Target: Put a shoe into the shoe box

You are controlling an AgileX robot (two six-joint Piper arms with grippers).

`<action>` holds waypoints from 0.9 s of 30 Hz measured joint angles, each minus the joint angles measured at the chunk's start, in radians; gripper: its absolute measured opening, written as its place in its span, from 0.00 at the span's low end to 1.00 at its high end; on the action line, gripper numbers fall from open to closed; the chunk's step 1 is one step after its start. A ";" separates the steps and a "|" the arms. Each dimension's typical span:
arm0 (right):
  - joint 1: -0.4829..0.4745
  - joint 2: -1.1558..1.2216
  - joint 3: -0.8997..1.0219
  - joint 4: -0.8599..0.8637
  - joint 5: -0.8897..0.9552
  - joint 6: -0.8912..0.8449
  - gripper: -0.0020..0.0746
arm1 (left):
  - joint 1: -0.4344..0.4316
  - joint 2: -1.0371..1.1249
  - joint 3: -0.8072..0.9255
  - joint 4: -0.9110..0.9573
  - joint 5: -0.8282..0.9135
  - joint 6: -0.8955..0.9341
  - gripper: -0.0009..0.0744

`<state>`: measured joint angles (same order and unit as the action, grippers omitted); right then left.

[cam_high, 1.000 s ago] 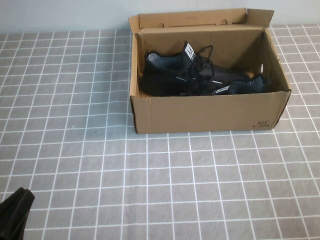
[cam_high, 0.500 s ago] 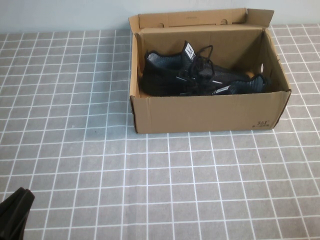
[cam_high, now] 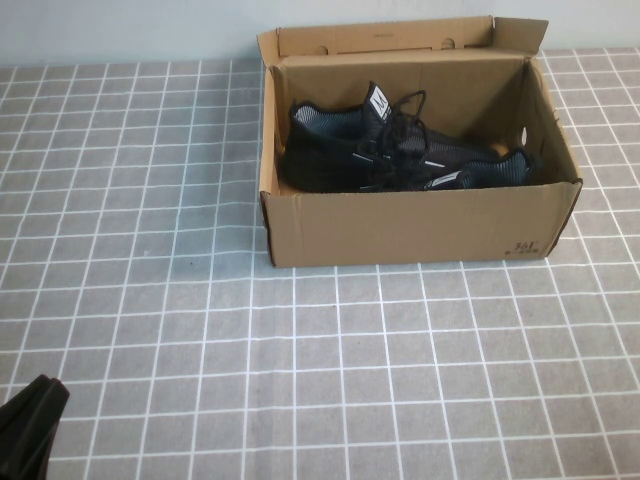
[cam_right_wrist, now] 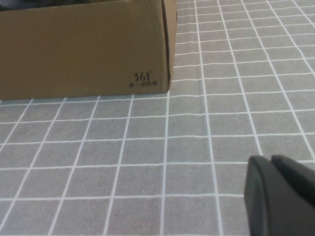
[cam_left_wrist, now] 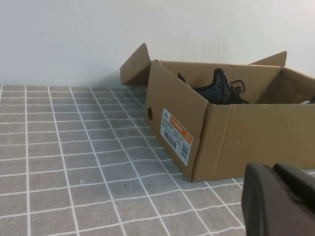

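Seen from the raised camera, the shoe box (cam_high: 415,225) stands open at the far middle of the grey tiled table (cam_high: 300,370), its flap (cam_high: 385,38) upright along the far side and small black print (cam_high: 522,247) near its front right corner. The shoe (cam_high: 345,145), a black sneaker with a white tongue tag, lies inside the box toward its left end, touching a second black sneaker (cam_high: 480,170) that lies toward the right end. The left gripper (cam_high: 30,425) shows only as a dark shape at the near left corner of the table, well apart from the box; it is pressed together, holding nothing. From the left wrist camera, the box's end wall carries a white and orange label (cam_left_wrist: 176,135) and a round hole (cam_left_wrist: 150,114), with black shoe fabric (cam_left_wrist: 219,88) rising just above the rim; two dark fingers (cam_left_wrist: 268,201) lie close together with only a narrow seam between them. From the right wrist camera, the right gripper (cam_right_wrist: 271,189) hovers low over the tiles on the near side of the box (cam_right_wrist: 83,49), its dark fingers (cam_right_wrist: 261,196) pressed together and holding nothing.
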<state>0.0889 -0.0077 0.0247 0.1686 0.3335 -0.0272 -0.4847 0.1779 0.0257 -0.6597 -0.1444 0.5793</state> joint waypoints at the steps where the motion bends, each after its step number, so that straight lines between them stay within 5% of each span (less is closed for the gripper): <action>1: 0.000 0.000 0.000 0.000 0.000 0.000 0.01 | 0.000 0.000 0.000 0.000 0.000 0.000 0.01; 9: 0.000 0.000 0.000 0.000 0.000 0.000 0.01 | 0.022 0.000 0.000 0.183 -0.014 -0.054 0.01; 17: 0.000 0.000 0.000 0.002 0.000 0.000 0.01 | 0.261 -0.057 0.000 0.593 -0.036 -0.412 0.01; 27: 0.000 0.000 0.000 0.002 0.002 0.000 0.01 | 0.339 -0.189 0.000 0.622 0.225 -0.471 0.01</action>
<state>0.0889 -0.0077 0.0247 0.1705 0.3359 -0.0272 -0.1454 -0.0110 0.0257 -0.0379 0.0809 0.1084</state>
